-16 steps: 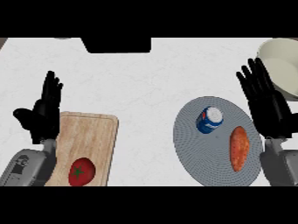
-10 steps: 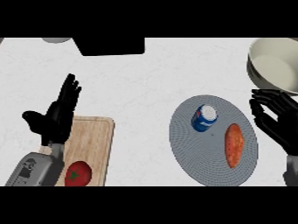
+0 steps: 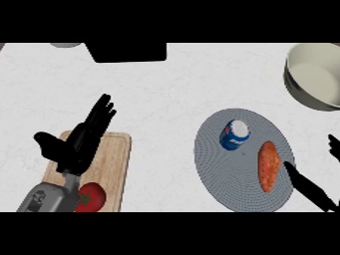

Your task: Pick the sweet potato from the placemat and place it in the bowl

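Listing from the near edge outward.

- **Right robot hand** (image 3: 310, 188): low in the right corner, fingers straight and spread, holding nothing. It sits just beside the near right rim of the placemat (image 3: 217, 169).
- **Left robot hand** (image 3: 73, 149): open, fingers up, resting over the cutting board (image 3: 115, 164). 1 tomato (image 3: 91, 196) lies at the board's near end.
- **Sweet potato** (image 3: 268, 166): orange, long and tapered, lying on the right part of the round grey placemat, near the right fingers but apart from them. Judged stiff, fairly weighty, matt-skinned, not fragile and apt to roll. Best taken across its thick middle.
- **Can** (image 3: 236, 134): upright on the placemat, just beyond and left of the sweet potato. A lift should keep right of it.
- **Bowl** (image 3: 294, 84): far right, by the edge of the desk (image 3: 165, 94), well apart from the placemat. Bare desk lies between, so the carry looks unobstructed. Its mouth is wide.
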Tool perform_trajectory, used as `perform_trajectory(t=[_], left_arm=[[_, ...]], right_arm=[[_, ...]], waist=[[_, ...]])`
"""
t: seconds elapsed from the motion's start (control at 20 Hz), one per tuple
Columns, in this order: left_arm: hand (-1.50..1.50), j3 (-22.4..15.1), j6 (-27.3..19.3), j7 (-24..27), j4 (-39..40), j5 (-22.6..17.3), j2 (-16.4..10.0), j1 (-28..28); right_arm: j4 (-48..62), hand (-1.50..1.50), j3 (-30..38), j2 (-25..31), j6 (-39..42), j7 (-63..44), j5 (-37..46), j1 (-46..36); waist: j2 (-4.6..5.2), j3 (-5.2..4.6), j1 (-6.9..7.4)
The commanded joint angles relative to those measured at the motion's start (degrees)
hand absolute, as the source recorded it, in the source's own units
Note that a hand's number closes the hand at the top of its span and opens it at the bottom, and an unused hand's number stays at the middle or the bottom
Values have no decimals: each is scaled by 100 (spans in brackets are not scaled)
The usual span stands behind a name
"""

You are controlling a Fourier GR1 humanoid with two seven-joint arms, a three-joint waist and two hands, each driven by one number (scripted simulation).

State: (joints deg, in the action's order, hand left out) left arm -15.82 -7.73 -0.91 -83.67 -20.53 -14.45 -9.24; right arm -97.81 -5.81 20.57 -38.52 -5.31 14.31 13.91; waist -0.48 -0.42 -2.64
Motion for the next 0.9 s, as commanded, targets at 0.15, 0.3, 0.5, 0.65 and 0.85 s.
perform_trajectory(t=[0.15, 0.3, 0.5, 0.65, 0.85], left_arm=[[0, -231, 71, -197, -266, 4, 88, 23], [0, -184, 193, -257, -383, -101, 44, -52], [0, -224, 319, -222, -268, -50, -14, -58], [0, -245, 342, -287, -184, -92, 89, -156], [0, -46, 446, -343, -222, -176, -74, -181]], right_arm=[[-387, -150, -465, 787, 207, -2038, 2134, 854], [-781, -150, -345, 910, 803, -3361, 2606, 779], [-1231, -150, -624, 904, 2033, -4982, 2975, 300], [-1786, -150, -756, 853, 3056, -6218, 2840, -236], [-1845, -150, -998, 382, 3939, -7400, 2654, -946]], waist=[[61, -38, 190], [70, -37, 264], [107, -23, 425], [99, -11, 426], [83, 11, 450]])
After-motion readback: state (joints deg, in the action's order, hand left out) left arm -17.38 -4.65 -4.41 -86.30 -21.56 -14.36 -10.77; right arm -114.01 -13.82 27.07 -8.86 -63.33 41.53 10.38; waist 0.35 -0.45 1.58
